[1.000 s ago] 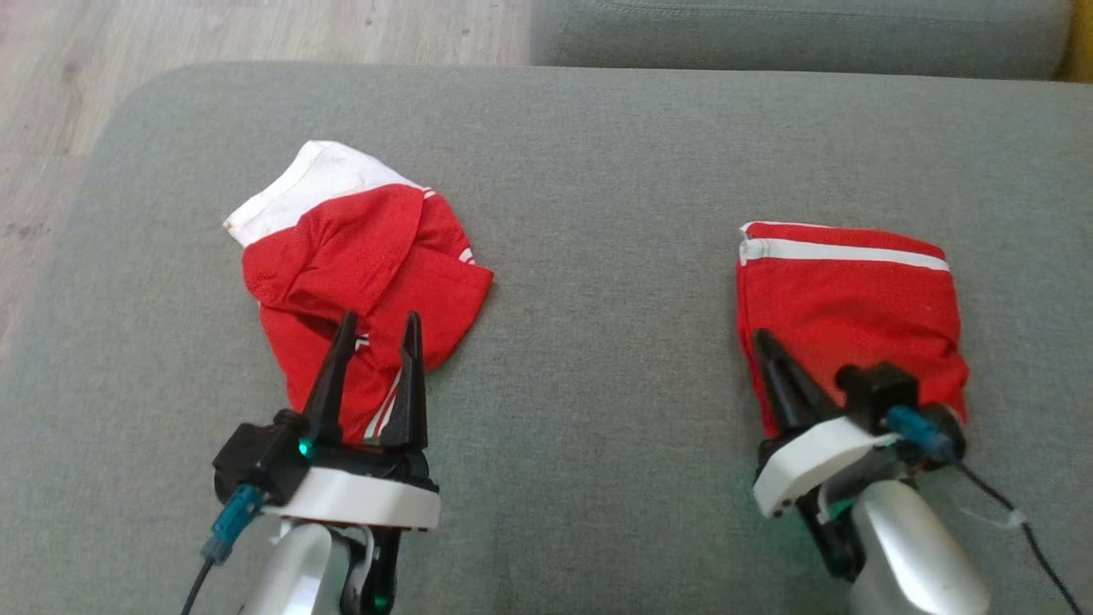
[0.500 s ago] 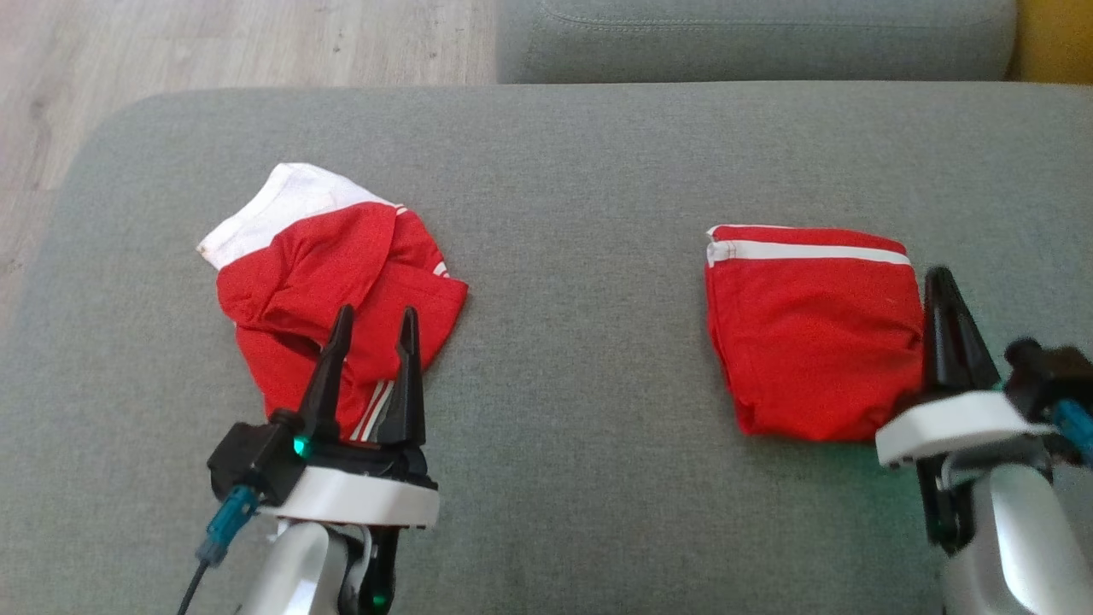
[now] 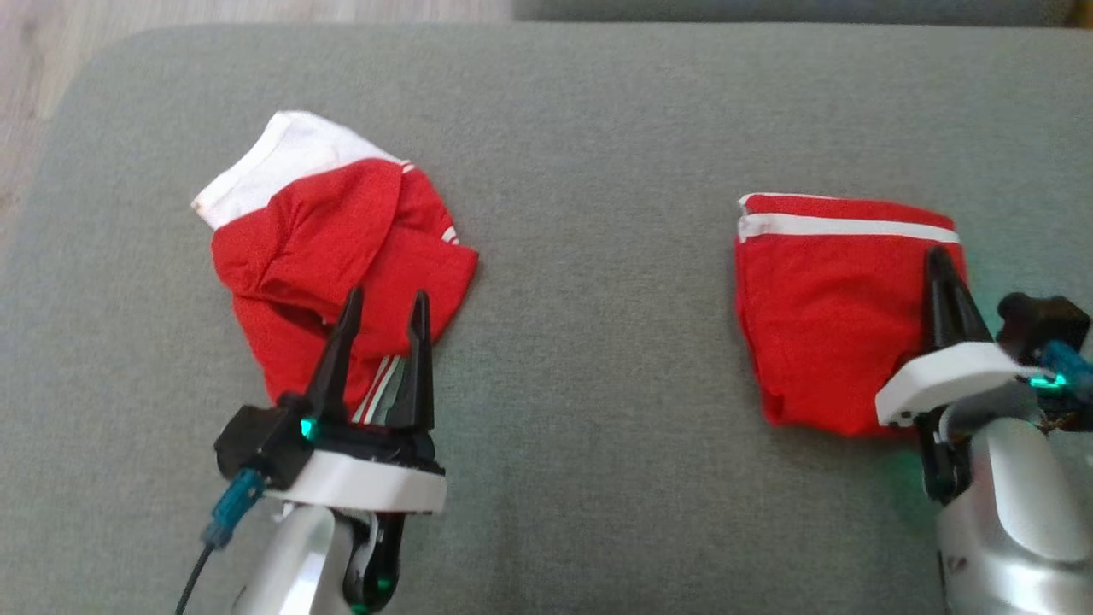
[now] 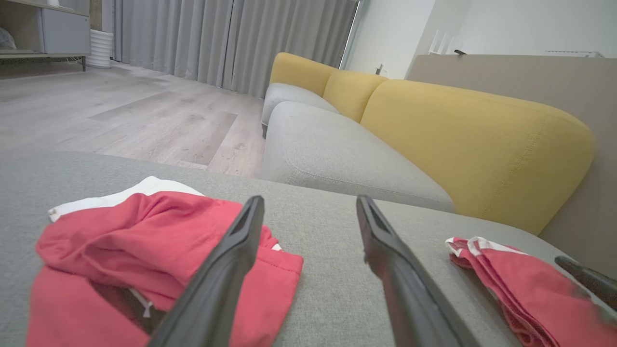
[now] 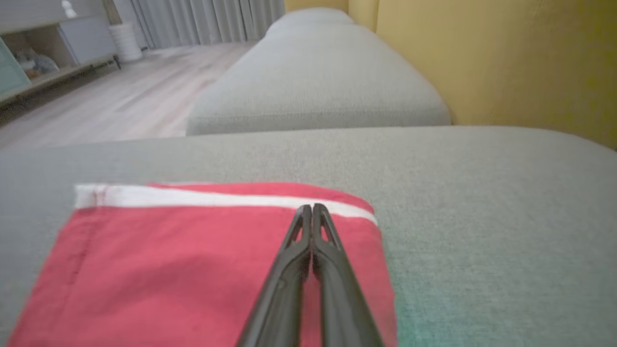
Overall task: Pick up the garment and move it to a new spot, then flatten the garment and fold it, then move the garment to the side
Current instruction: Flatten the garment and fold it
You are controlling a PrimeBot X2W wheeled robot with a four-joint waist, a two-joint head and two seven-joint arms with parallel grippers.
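A crumpled red garment [image 3: 333, 231] with a white band lies on the left of the grey cushion [image 3: 598, 256]. My left gripper [image 3: 386, 299] is open, hovering over the garment's near edge with nothing between its fingers. In the left wrist view this garment [image 4: 135, 226] lies under and left of the open left gripper [image 4: 309, 202]. On the right lies a folded red garment [image 3: 828, 299] with a white stripe along its far edge. My right gripper [image 3: 938, 254] is shut over that garment's right part. In the right wrist view its closed tips [image 5: 312, 208] point at the stripe of the folded garment [image 5: 168, 260], gripping nothing.
The cushion's left edge drops to a wooden floor [image 3: 26, 77]. A second grey seat cushion [image 4: 328, 154] lies beyond the far edge, with a yellow backrest [image 4: 472, 135] along the right. Bare cushion stretches between the two garments.
My right gripper, shut throughout, has moved from the folded garment's near left corner to its right side. The head camera shifted. The left gripper stayed open over the crumpled garment.
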